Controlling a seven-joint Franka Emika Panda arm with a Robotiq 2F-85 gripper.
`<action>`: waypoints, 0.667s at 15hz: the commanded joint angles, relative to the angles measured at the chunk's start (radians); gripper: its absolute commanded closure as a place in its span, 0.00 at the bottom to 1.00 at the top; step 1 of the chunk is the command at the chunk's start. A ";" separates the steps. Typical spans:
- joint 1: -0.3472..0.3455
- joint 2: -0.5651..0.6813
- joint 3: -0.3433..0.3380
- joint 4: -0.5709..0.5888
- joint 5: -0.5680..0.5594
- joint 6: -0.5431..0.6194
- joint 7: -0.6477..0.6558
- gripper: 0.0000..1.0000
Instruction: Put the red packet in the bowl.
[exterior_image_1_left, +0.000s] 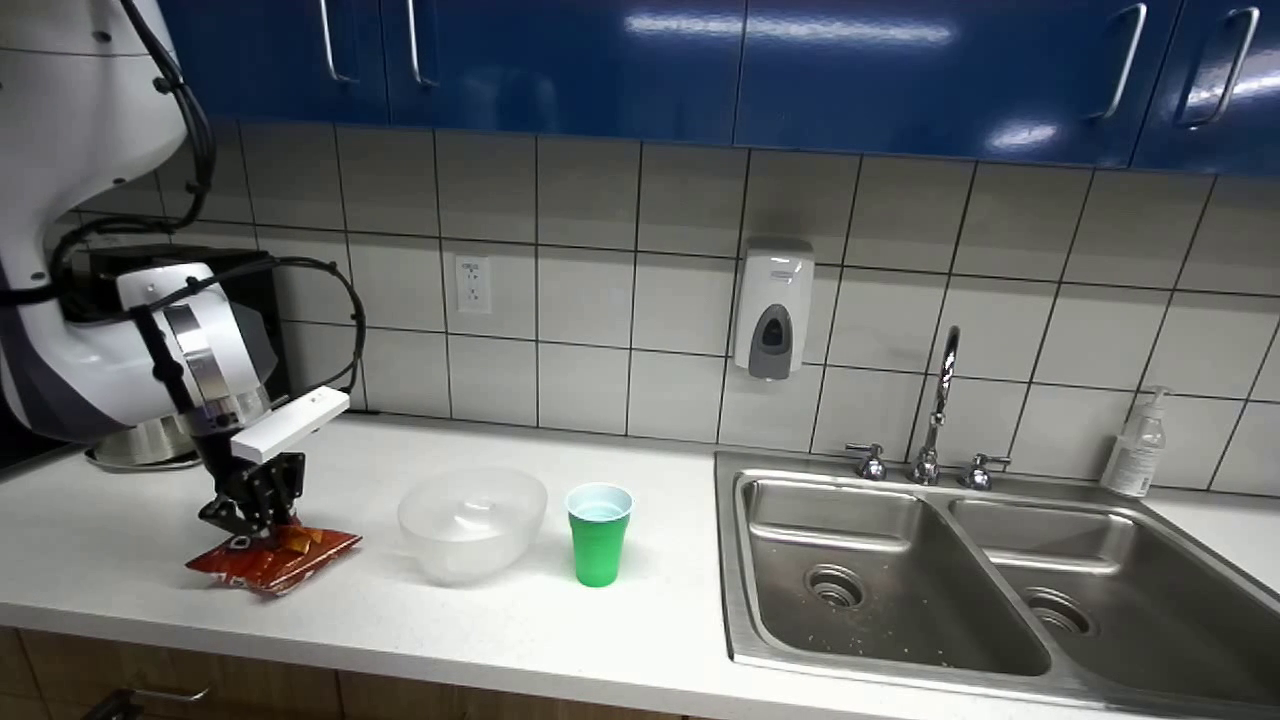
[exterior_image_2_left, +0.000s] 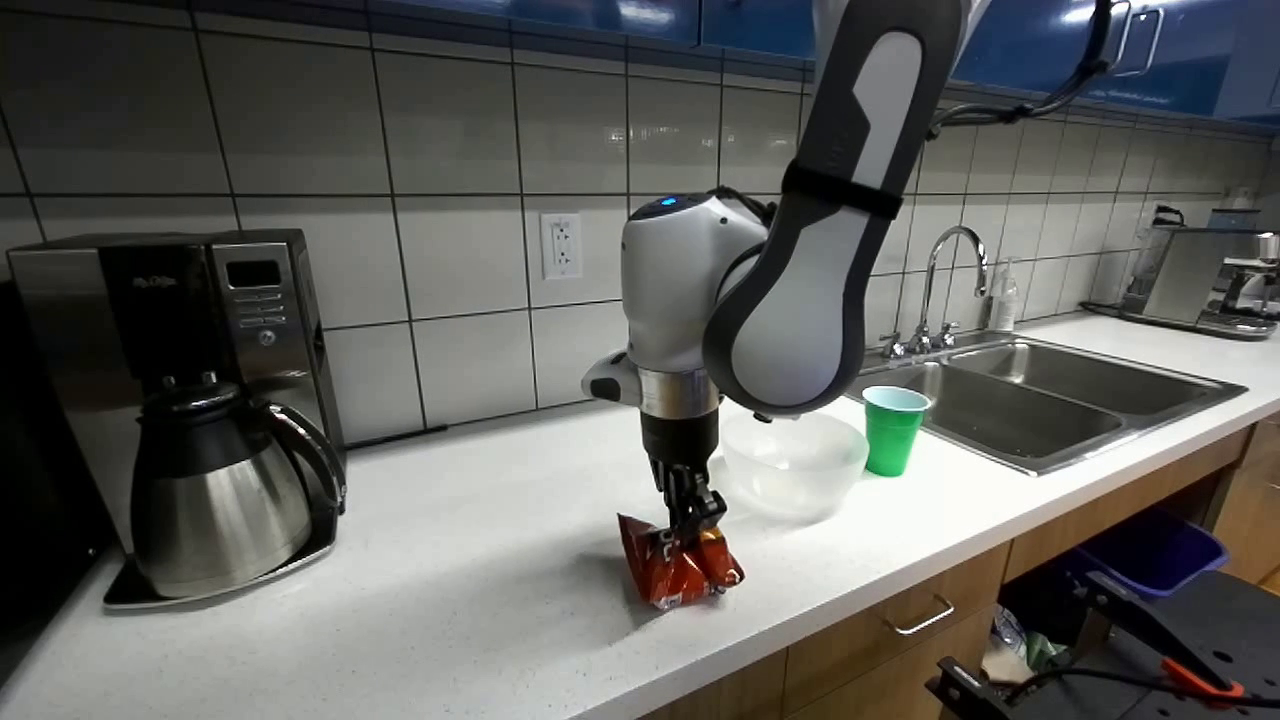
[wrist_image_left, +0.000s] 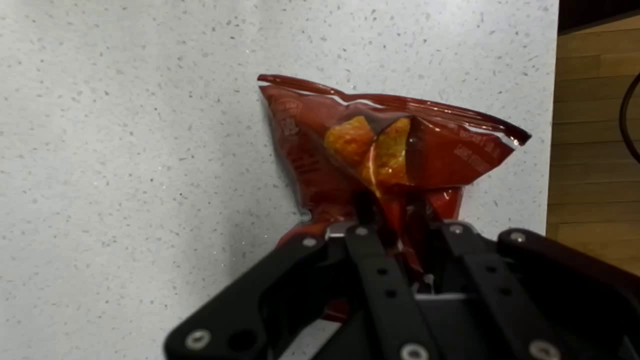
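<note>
The jaws are pointed down and set narrow, with the red packet (exterior_image_1_left: 275, 567) pinched between them; in the wrist view its middle is seen drawn into folds at the grip. The packet is held at or just above the table (exterior_image_2_left: 450, 560), which of the two cannot be told, and near the front edge. Along that edge towards the sink (exterior_image_1_left: 738, 580), the bowl (exterior_image_1_left: 470, 530) is set near the packet, mouth upward; in an exterior view its rim is partly hidden by the arm (exterior_image_2_left: 680, 280). A green cup (exterior_image_1_left: 598, 540) is stood upright between the bowl and the sink, which is let into the table, a faucet (exterior_image_1_left: 935, 420) being mounted by the back edge. Above that edge a soap dispenser (exterior_image_1_left: 775, 310) is fixed to the tiled wall (exterior_image_1_left: 590, 200). At the back corner away from the sink, a coffee maker (exterior_image_2_left: 170, 310) is placed, a carafe (exterior_image_2_left: 220, 510) being stood on its base.
</note>
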 joint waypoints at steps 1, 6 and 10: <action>0.020 0.015 -0.023 0.023 -0.025 0.000 0.018 1.00; 0.052 0.012 -0.045 0.025 -0.035 -0.002 0.035 1.00; 0.011 -0.044 -0.006 0.001 -0.041 0.010 0.042 1.00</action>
